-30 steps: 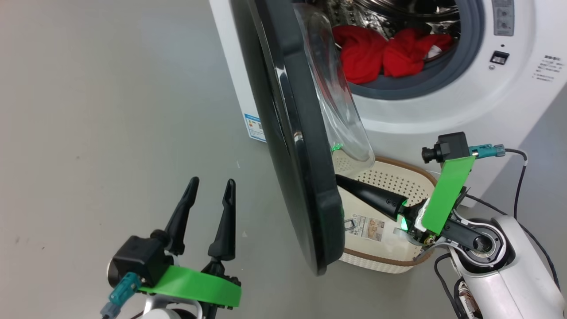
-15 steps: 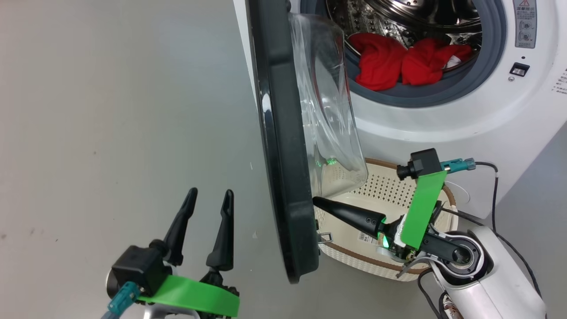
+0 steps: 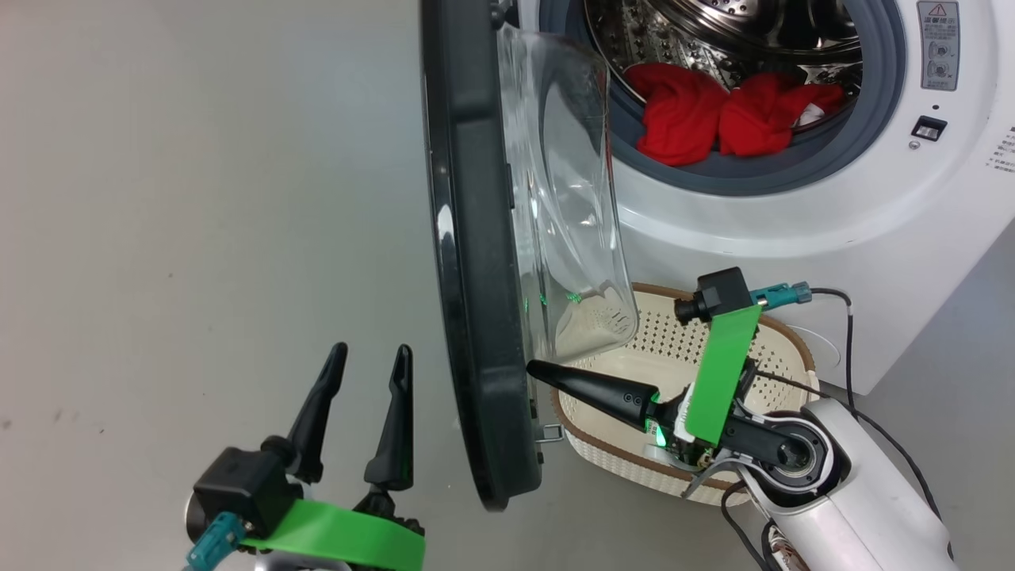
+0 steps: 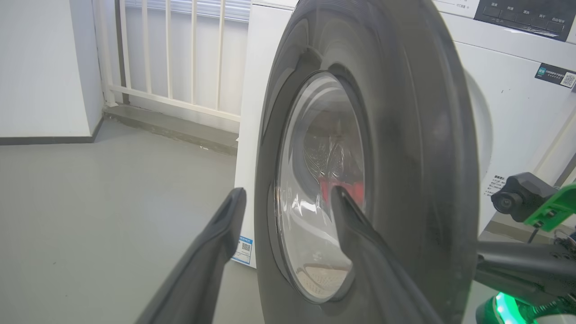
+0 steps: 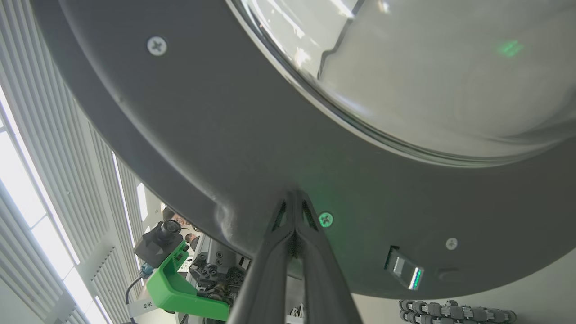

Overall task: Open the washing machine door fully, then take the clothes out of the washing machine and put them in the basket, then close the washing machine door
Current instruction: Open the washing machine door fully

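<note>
The washing machine door (image 3: 476, 262) stands edge-on and part open, its black rim toward me and its clear glass bowl (image 3: 571, 214) facing the drum. My right gripper (image 3: 535, 369) is shut with nothing held, its tip pressed against the door's inner rim (image 5: 252, 148) low down. My left gripper (image 3: 366, 366) hangs open over bare floor left of the door, apart from it; the left wrist view looks through the door (image 4: 405, 148). Red clothes (image 3: 729, 111) lie in the drum of the washing machine (image 3: 793, 230). The cream basket (image 3: 781, 349) sits on the floor under the opening.
Grey floor (image 3: 198, 198) spreads wide to the left of the door. A white railing (image 4: 171, 54) and a white wall stand behind the machine's left side. Cables (image 3: 852, 349) run from my right wrist beside the basket.
The door has swung further open toward the left, with my shut right gripper following it leftward along the inner rim. The head view has shifted a little. My left gripper has stayed in place.
</note>
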Motion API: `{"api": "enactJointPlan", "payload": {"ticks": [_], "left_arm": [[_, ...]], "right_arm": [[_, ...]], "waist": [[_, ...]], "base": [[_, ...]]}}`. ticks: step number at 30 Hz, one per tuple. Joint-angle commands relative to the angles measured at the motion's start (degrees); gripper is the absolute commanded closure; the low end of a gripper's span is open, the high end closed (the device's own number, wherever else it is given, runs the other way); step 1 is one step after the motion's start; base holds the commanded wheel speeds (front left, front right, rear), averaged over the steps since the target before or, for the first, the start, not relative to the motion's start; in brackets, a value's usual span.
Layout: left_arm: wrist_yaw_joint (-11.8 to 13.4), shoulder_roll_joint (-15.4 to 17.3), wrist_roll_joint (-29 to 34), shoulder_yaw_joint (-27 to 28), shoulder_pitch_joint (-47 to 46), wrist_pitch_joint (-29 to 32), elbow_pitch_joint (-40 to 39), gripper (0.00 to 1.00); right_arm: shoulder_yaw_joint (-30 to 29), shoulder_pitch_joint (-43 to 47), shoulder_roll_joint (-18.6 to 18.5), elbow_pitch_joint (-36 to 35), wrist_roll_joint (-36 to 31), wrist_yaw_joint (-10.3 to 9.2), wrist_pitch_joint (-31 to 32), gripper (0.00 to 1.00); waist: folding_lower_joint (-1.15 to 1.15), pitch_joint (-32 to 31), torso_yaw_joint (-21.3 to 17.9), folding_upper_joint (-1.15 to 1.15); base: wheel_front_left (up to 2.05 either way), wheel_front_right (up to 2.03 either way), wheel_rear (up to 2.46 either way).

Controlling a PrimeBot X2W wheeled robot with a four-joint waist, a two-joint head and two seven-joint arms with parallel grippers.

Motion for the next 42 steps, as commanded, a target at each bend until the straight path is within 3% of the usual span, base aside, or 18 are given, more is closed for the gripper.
{"api": "enactJointPlan", "payload": {"ticks": [1,11,12,13,18,23,27,31,35,36,42], "left_arm": [[0.51,1.01,-0.46,2.14,-0.38,-0.4,-1.83,0.0],[0.52,1.12,-1.13,2.17,-0.19,-0.48,-1.81,0.0],[0.51,1.11,-1.2,2.14,-0.2,-0.46,-1.77,0.0],[0.51,1.11,-1.27,2.13,-0.21,-0.45,-1.72,0.0],[0.5,1.32,-1.53,2.22,-0.29,-0.48,-1.27,0.0],[0.56,1.68,-1.55,2.48,-0.37,-0.7,-0.43,0.0],[0.72,1.66,-1.7,2.82,-0.32,-1.01,0.31,0.0],[0.96,1.67,-1.48,3.36,-0.13,-1.59,0.55,0.0],[0.91,1.52,-1.36,3.72,0.08,-2.05,0.89,0.0],[0.91,1.52,-1.36,3.72,0.08,-2.05,0.89,0.0],[0.72,0.82,-0.78,4.22,0.12,-2.64,1.51,0.0]], "right_arm": [[1.62,-2.55,1.04,-1.31,0.45,0.43,-0.37,1.0],[1.95,-2.83,0.43,-0.85,-1.53,0.43,-2.9,1.0],[1.95,-2.75,0.17,-1.05,-2.21,0.43,-3.43,0.64],[1.98,-2.61,-0.13,-1.36,-3.05,0.43,-4.04,0.0],[1.37,-1.64,-1.59,-3.76,-11.71,0.43,-12.15,0.0],[2.34,-0.38,-3.04,-5.1,-27.72,0.43,-24.36,0.0],[2.16,1.24,-2.45,-4.99,-36.7,0.43,-31.01,0.0],[-0.35,2.82,-1.6,-4.67,-45.51,0.43,-37.97,0.0],[-3.8,4.07,-0.94,-3.72,-58.59,0.43,-45.44,0.0],[-3.8,4.07,-0.94,-3.72,-58.59,0.43,-45.44,0.0],[-11.67,6.12,0.77,-2.24,-75.01,0.43,-52.59,0.0]], "waist": [[0.0,-0.03,-0.01,0.0],[0.0,-0.38,-0.19,0.0],[0.0,-0.42,-0.21,0.0],[0.0,-0.5,-0.23,0.0],[0.0,-0.71,-0.33,0.0],[0.0,-1.04,-0.37,0.0],[0.0,-1.46,-0.46,0.0],[0.0,-1.74,-0.55,0.0],[0.0,-1.82,-0.61,0.0],[0.0,-1.82,-0.61,0.0],[0.0,-1.95,-0.61,0.0]], "base": [[0.0,0.0,0.0],[0.0,0.0,0.0],[0.0,0.0,0.0],[0.0,0.0,0.0],[0.0,0.0,0.0],[0.0,0.0,0.0],[0.0,0.0,0.0],[0.0,0.0,0.0],[0.0,0.0,0.0],[0.0,0.0,0.0],[0.0,0.0,0.0]]}}
